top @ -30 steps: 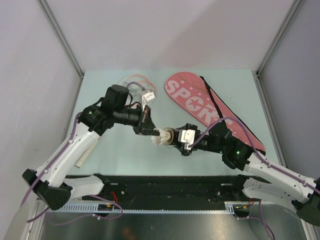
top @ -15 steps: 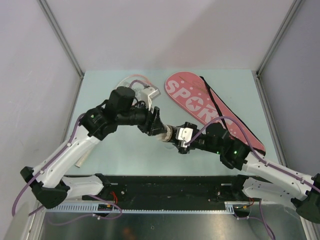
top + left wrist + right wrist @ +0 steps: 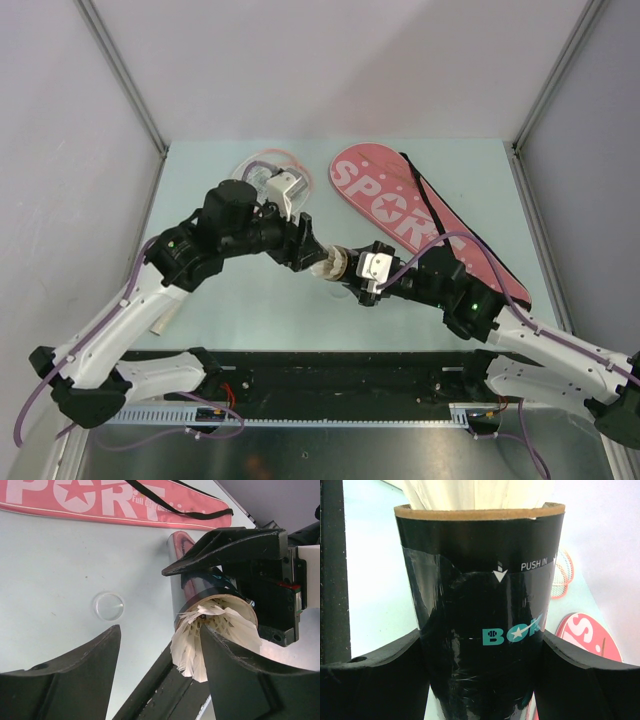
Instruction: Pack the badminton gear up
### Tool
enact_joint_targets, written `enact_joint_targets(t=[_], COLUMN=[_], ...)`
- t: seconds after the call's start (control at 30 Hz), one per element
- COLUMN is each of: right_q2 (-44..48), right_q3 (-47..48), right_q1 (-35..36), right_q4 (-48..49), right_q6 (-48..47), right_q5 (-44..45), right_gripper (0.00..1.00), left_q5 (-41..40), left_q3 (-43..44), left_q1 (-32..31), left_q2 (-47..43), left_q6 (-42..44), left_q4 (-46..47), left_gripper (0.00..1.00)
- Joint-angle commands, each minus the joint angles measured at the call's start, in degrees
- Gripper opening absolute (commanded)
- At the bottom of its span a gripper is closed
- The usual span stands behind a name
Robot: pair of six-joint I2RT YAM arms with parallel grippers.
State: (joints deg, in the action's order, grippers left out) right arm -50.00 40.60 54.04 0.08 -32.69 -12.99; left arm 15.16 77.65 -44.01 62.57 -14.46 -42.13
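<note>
Nearly in: shuttlecock at the tube mouth

Mid-table, the two arms meet nose to nose. The right gripper (image 3: 480, 635) is clamped on the black tube (image 3: 480, 580), one finger pressed on each side, with the tube's cardboard-rimmed mouth turned toward the left arm. A white shuttlecock (image 3: 215, 630) sits in that mouth with its feathers sticking out past the rim. How deep the rest of it goes cannot be seen.

The left gripper (image 3: 160, 632) faces the mouth with its jaws spread wide. The feathers lie between its fingers, up against one and well apart from the other, so it grips nothing.

The pink cover (image 3: 400, 215), lettered SPORT, lies flat on the right half of the table (image 3: 450, 170), slanting from far centre toward the near right. The racket (image 3: 255, 163) lies at the far side, left of the cover, its head partly hidden under the left arm. A small clear disc (image 3: 107, 605) rests on the table near the tube.
</note>
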Motion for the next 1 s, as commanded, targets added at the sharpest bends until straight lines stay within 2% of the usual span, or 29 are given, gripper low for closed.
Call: enact_joint_targets(t=[0.0, 0.13, 0.33, 0.53, 0.67, 0.9, 0.97], right_q2=[1.6, 1.3, 1.1, 2.6, 3.0, 3.5, 3.4], right_q3=[1.7, 1.8, 1.8, 1.7, 1.0, 1.0, 1.0], right_q1=[0.4, 0.5, 0.6, -0.1, -0.7, 0.4, 0.4], right_q4=[5.4, 6.9, 8.7, 9.6, 15.1, 17.9, 17.2], right_q6=[0.4, 0.8, 1.1, 3.1, 5.8, 5.5, 4.6], right_q5=[-1.2, -1.7, -2.4, -0.1, -4.6, -3.1, -2.4], right_gripper=[0.0, 0.0, 0.0, 0.0, 0.0, 0.0, 0.0], left_q5=[-0.5, -2.7, -6.1, -10.8, -9.8, -10.5, -12.0], left_q3=[0.6, 0.7, -1.2, -4.3, -5.9, -6.4, -6.9], left_q1=[-1.7, -5.4, -7.0, -7.5, -8.9, -9.7, -9.7], left_q2=[1.4, 4.5, 7.6, 6.7, 8.3, 10.8, 8.7], left_q6=[1.1, 0.8, -3.3, -2.8, -4.5, -4.7, -4.3], left_q4=[1.8, 5.0, 12.2, 13.5, 16.6, 18.7, 18.7], left_gripper=[0.71, 0.72, 0.7, 0.72, 0.73, 0.73, 0.73])
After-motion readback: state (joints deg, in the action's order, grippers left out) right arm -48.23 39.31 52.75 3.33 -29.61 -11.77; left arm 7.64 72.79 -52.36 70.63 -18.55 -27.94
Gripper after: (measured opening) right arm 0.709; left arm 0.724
